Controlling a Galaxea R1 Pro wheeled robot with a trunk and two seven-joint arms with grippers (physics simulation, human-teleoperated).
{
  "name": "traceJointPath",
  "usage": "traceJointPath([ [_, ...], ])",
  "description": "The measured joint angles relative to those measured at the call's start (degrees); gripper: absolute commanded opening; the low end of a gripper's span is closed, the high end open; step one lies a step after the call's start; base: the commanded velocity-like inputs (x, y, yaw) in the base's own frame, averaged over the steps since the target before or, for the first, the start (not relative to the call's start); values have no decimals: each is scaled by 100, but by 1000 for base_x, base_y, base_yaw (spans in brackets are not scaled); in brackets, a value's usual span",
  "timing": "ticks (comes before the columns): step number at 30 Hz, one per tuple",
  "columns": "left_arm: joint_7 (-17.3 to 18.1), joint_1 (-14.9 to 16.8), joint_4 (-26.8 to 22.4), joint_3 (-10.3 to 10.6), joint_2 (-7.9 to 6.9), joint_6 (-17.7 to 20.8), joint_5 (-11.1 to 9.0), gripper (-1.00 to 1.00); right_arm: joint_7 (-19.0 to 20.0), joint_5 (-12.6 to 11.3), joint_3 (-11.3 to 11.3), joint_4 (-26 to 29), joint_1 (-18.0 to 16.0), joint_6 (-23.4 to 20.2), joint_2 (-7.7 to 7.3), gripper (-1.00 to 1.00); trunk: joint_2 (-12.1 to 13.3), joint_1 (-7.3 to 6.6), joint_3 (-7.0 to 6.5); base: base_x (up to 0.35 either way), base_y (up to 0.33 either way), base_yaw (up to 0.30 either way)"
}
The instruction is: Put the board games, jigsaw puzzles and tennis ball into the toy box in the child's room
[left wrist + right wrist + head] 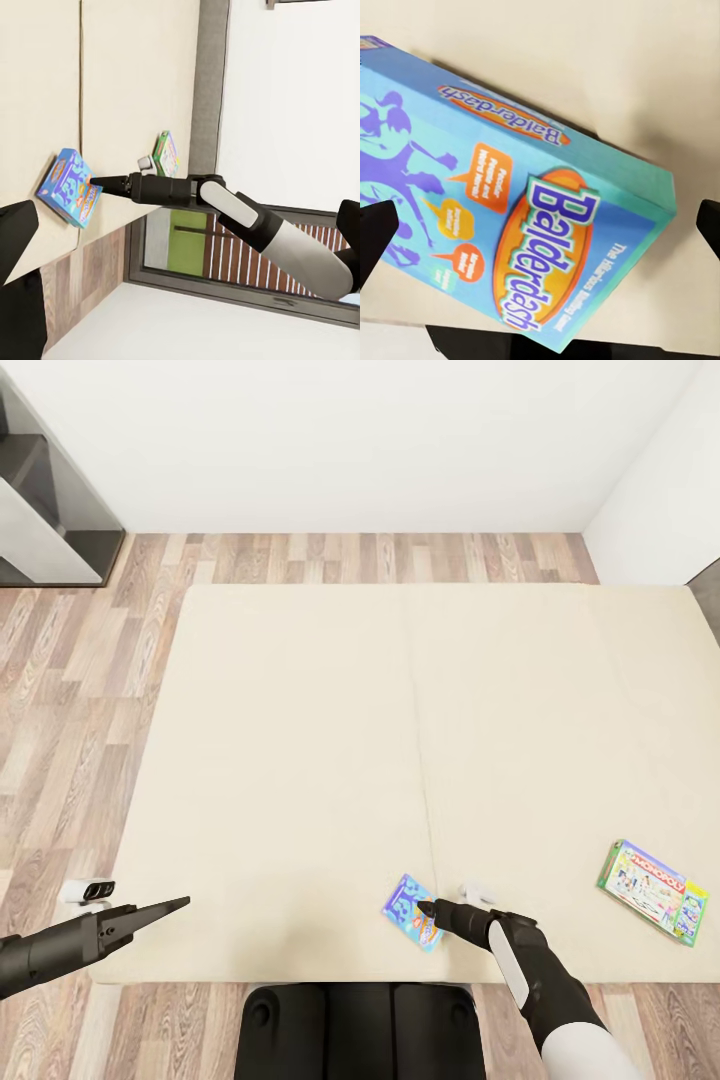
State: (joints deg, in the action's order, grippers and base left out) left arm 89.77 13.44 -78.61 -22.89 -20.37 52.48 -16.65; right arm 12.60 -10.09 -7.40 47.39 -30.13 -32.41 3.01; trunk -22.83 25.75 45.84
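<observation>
Balderdash box (412, 911) lies near bed's (300, 760) front edge.

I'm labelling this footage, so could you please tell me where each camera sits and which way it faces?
Head view: high on the robot, looking down on the bed, both arms and the base.
Left wrist view: beside the bed, looking across at the right gripper by the Balderdash box.
Right wrist view: just above that box, fingertips at the edges.
All three share the box.
</observation>
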Motion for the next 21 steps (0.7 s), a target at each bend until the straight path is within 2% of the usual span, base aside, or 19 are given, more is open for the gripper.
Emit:
traceJointPath([
  [21,0,1,2,9,3,0,0,100,0,4,20,-1,0,10,0,100,0,0,0,0,14,0],
])
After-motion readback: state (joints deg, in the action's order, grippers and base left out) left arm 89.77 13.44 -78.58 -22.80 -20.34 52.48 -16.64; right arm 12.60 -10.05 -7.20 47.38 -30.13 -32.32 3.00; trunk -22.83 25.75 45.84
